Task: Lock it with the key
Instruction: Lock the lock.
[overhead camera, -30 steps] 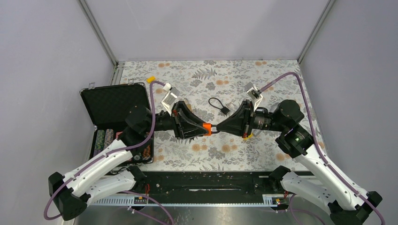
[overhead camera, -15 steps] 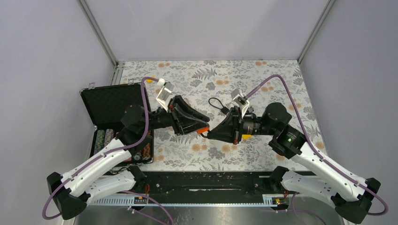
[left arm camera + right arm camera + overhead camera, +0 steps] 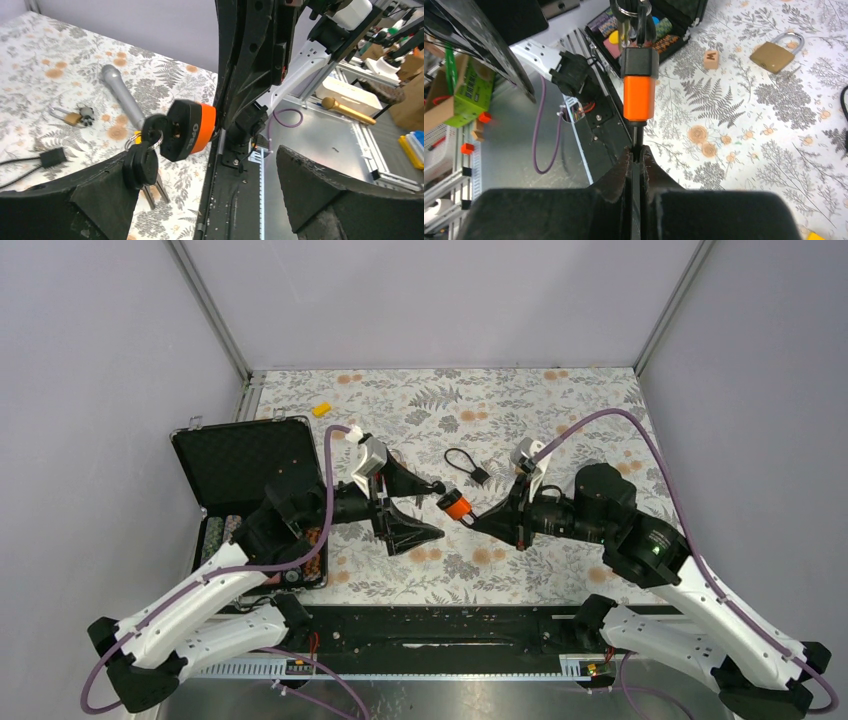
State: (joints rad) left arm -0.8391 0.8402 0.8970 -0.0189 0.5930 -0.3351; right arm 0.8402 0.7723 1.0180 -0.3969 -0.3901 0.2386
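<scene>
Right fingers (image 3: pixel 620 176) are clenching the thin shackle of the orange-and-black padlock, likely holding it steady for the key. Left fingers (image 3: pixel 325 185) are spreading released, facing it. Brass padlock (image 3: pixel 775 54) is lying on the floral bench (image 3: pixel 744 150), well apart, not in use.

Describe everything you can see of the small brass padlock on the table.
The brass padlock has a small, squarish, brass-coloured, metal-looking body and a silver U-shaped shackle that seems seated at both ends. It lies flat on the floral table cover, nothing gripping it, with a small lettered wooden block nearby, not touching.
</scene>
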